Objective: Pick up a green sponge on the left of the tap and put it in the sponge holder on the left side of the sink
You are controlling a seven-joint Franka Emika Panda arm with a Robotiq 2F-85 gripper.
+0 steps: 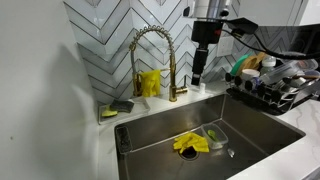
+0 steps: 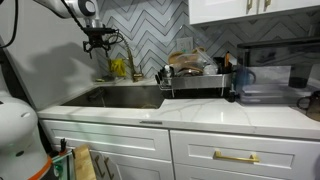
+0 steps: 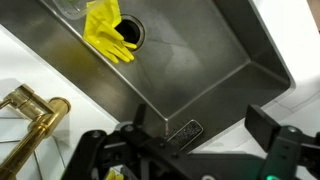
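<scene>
Claw: my gripper [image 3: 185, 152] is open, its fingers [image 3: 95, 155] spread wide along the bottom edge of the wrist view with nothing between them.
Claw's place: in both exterior views it hangs in the air, upper middle [image 1: 198, 72] and upper left [image 2: 97, 45], over the back of the sink and just to the right of the tap in the picture.
Below me: the steel sink [image 3: 220, 60] fills most of the wrist view.
In the basin: yellow gloves [image 1: 190, 144] lie by the drain [image 3: 136, 30], at the top of the wrist view.
Beside the gloves: a small dish with something green [image 1: 213, 134]; I cannot tell what it is.
In the way: the gold tap [image 1: 152, 58] arches between my claw and the sponge.
Behind the tap: a yellow item [image 1: 150, 83] against the zigzag tiles.
Task's thing: the green sponge [image 1: 122, 105] lies on the counter at the sink's back corner, middle left of the frame, well apart from my claw.
Farther off: a loaded dish rack [image 1: 272, 82] stands at the right edge.
</scene>
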